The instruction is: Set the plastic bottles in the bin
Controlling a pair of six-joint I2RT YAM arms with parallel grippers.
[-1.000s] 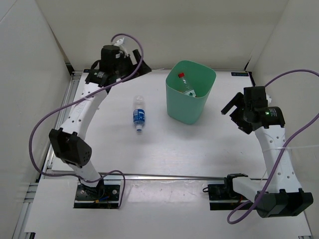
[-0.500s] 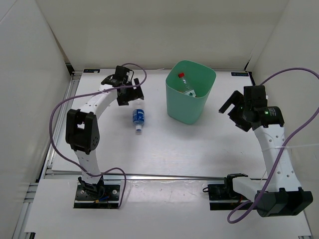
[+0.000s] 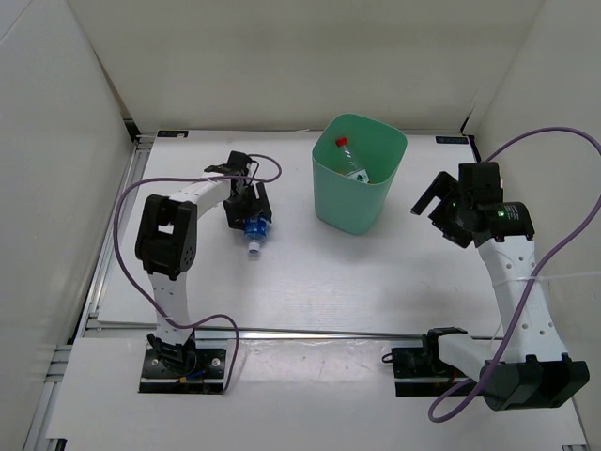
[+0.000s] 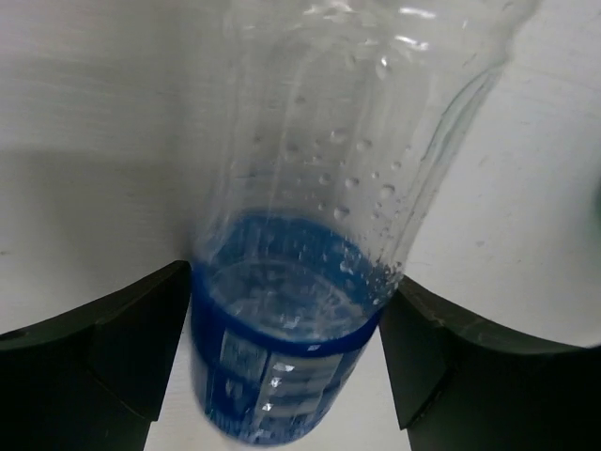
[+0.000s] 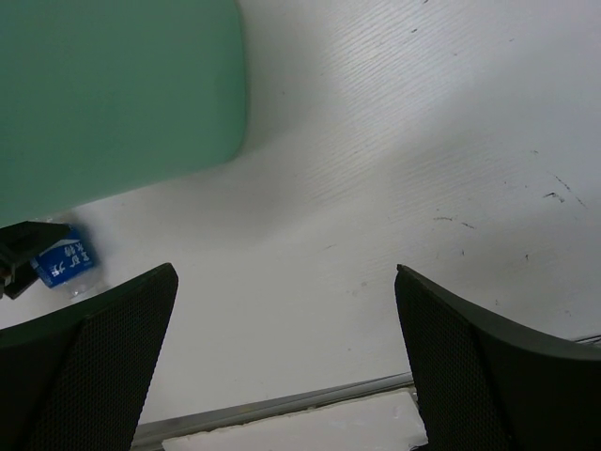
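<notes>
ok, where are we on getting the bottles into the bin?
Done: a red-capped bottle is inside the bin; anything beneath it is hidden.
In hand: the left gripper straddles the blue-label bottle lying left of the bin; a firm grip can't be confirmed. The right gripper is open and empty.
Left: lift that bottle and drop it in. No other bottle shows.
</notes>
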